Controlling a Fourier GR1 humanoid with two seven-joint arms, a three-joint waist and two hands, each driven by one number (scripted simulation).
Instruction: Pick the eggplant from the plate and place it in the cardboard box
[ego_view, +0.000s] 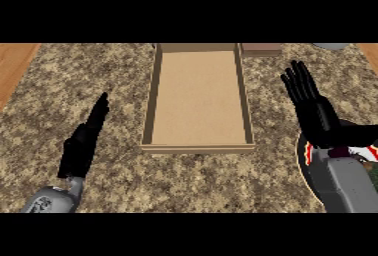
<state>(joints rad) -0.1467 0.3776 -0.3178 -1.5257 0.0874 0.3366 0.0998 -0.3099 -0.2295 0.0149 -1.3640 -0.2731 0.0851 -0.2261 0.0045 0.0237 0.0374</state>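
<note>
— Cardboard box (198, 97): what's inside?
— Only its bare tan floor.
— And the eggplant?
— Only a sliver shows; the right hand (316, 112), fingers straight, covers the plate (302, 159). Left hand (85, 140) rests edge-on, fingers straight, holding nothing.

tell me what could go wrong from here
1. The right hand and forearm cover most of the plate; only a sliver of the eggplant shows, so the grasp may have to be found blind.
2. The box has raised walls; a low carry from the plate could catch its right wall.
</note>
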